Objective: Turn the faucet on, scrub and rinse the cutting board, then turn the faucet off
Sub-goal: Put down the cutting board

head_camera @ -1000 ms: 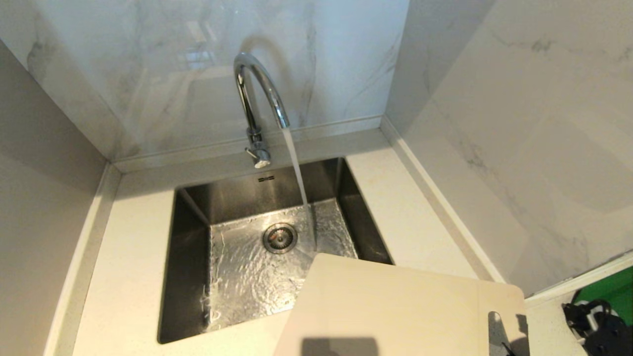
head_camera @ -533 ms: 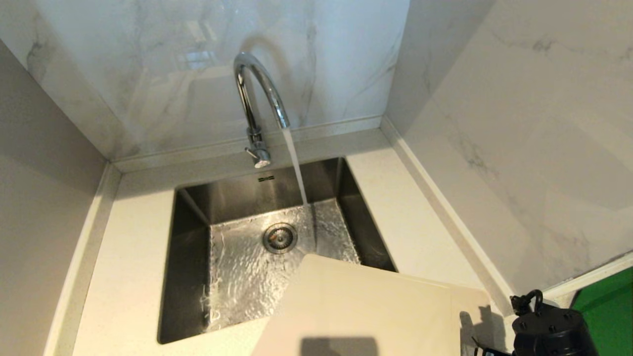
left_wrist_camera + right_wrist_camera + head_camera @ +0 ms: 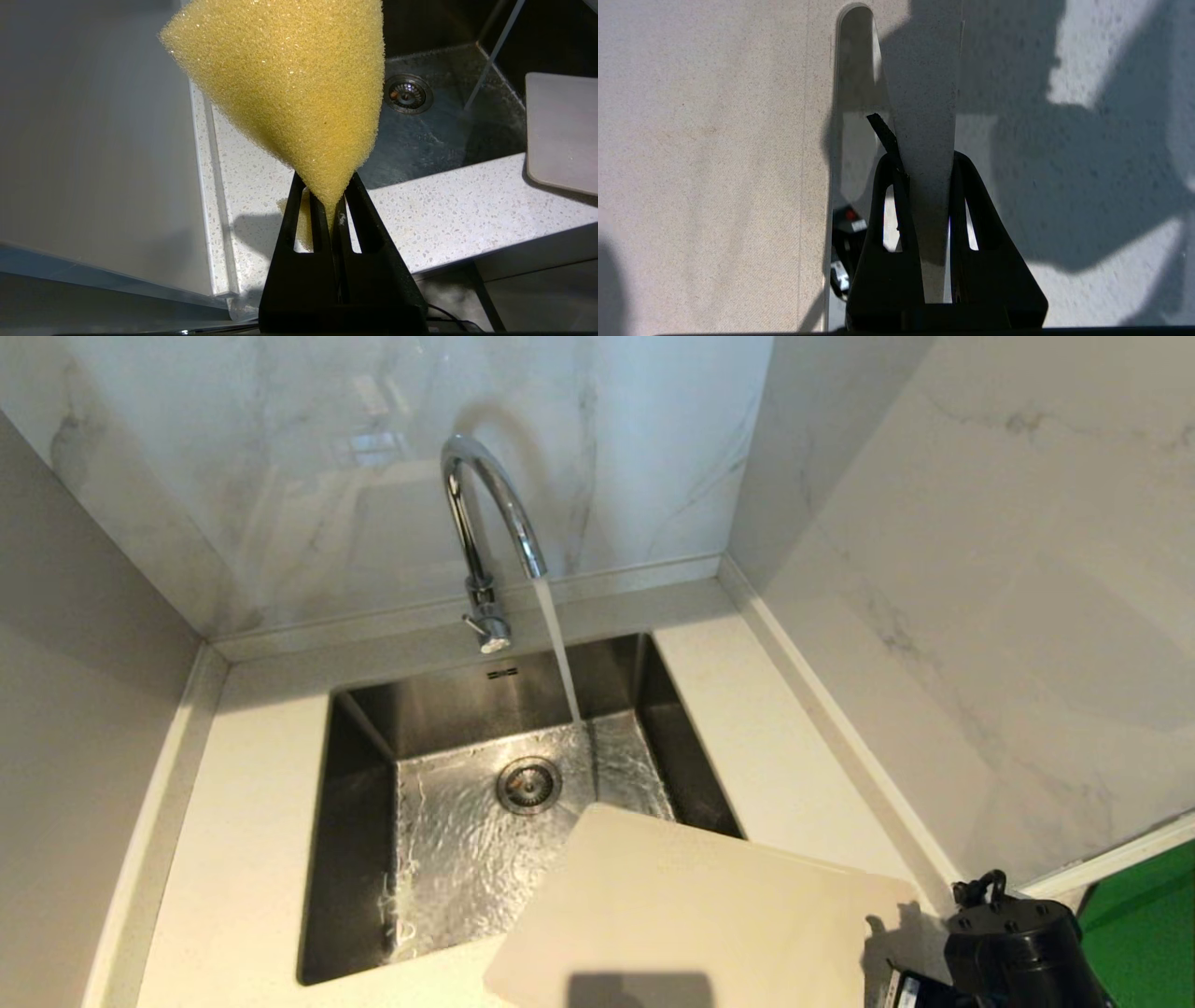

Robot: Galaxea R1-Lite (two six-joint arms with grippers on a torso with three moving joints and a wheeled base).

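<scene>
The sink (image 3: 373, 859) is set in the table (image 3: 233, 859). Behind the sink stands the faucet (image 3: 485, 523). The cutting board (image 3: 691, 915) overhangs the sink's front right corner.

The speckled white counter (image 3: 252, 821) surrounds a wet steel sink (image 3: 355, 784).

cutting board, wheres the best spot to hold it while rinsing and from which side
Hold the cutting board by the narrow strip between its slot handle and the short end, coming in from that outer edge. The right end effector is already shut on this strip, leaving the broad face free to reach the faucet stream.
</scene>
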